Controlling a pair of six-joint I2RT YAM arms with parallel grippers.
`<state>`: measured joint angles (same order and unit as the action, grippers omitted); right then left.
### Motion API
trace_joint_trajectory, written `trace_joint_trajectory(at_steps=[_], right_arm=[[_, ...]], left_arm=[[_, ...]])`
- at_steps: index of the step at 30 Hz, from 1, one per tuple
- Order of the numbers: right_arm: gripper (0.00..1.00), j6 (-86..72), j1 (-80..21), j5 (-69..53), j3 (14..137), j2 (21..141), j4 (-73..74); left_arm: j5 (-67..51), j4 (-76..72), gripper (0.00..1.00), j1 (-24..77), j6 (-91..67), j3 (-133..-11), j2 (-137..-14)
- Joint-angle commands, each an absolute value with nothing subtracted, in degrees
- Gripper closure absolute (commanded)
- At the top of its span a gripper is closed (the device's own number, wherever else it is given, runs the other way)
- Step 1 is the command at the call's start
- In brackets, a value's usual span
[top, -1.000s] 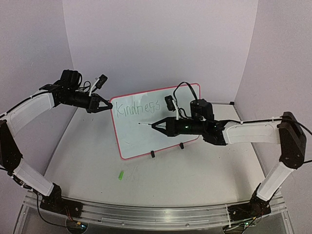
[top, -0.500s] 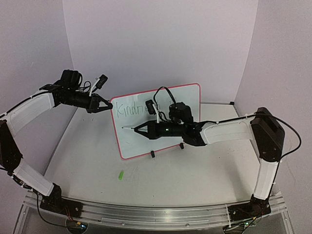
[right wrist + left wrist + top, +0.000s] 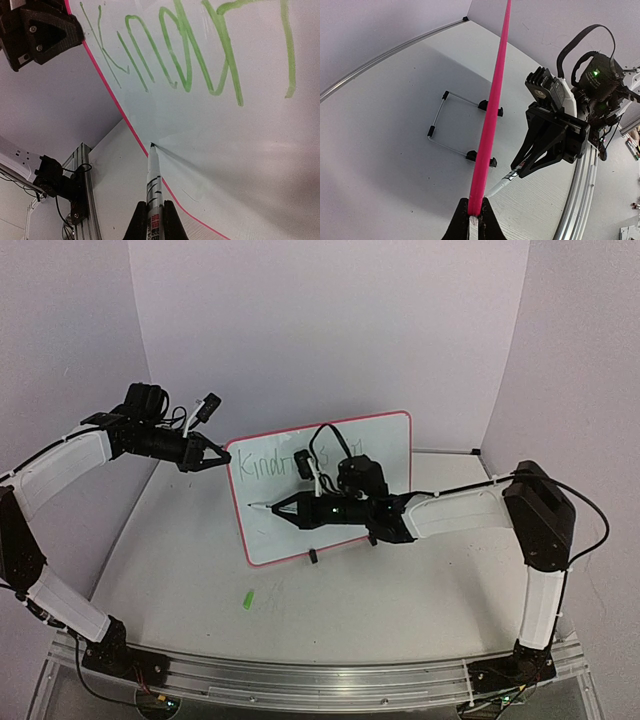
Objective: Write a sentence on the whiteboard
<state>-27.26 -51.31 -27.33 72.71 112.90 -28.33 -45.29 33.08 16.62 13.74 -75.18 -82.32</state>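
The whiteboard (image 3: 290, 537) stands tilted on its stand in mid-table, pink-rimmed. Two green words of the sentence (image 3: 262, 465), "Kindness" and a short second one, run along its top; the first is partly hidden behind my right arm. In the right wrist view the letters (image 3: 185, 55) fill the upper board. My left gripper (image 3: 219, 461) is shut on the board's upper left rim (image 3: 490, 120), and the left wrist view shows the left gripper (image 3: 475, 216) pinching that edge. My right gripper (image 3: 284, 510) is shut on a white marker (image 3: 154, 182). The marker's tip touches the board near its left edge, below the first word.
A small green marker cap (image 3: 247, 598) lies on the table in front of the board. The wire stand (image 3: 443, 120) with black clips (image 3: 313, 556) props the board. Purple walls close in on three sides. A metal rail (image 3: 300, 680) runs along the near edge.
My right gripper has carried the marker leftward across the board, from its middle to near the left edge, under the start of the first word. The left arm has not moved.
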Motion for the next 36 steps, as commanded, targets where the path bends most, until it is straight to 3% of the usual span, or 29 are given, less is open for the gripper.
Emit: trace_joint_trajectory(at_steps=[1, 10, 18, 36], right_arm=[[1.0, -27.78, -51.29, -22.34, 71.28, 112.65, -29.31], [1.0, -27.96, -51.24, -21.63, 68.35, 111.37, -29.34], [1.0, -26.89, -51.21, -30.38, 68.96, 109.37, -32.08], [1.0, -28.48, -50.48, -25.04, 68.72, 109.48, -33.75]], left_arm=[[-46.46, 31.98, 1.0, 17.08, 14.49, -75.15, -80.08], [-46.47, 31.92, 1.0, 17.14, 14.48, -75.15, -79.89], [-46.37, 31.91, 1.0, 17.25, 14.56, -75.16, -79.89], [-46.28, 31.99, 1.0, 17.36, 14.59, -75.22, -79.89]])
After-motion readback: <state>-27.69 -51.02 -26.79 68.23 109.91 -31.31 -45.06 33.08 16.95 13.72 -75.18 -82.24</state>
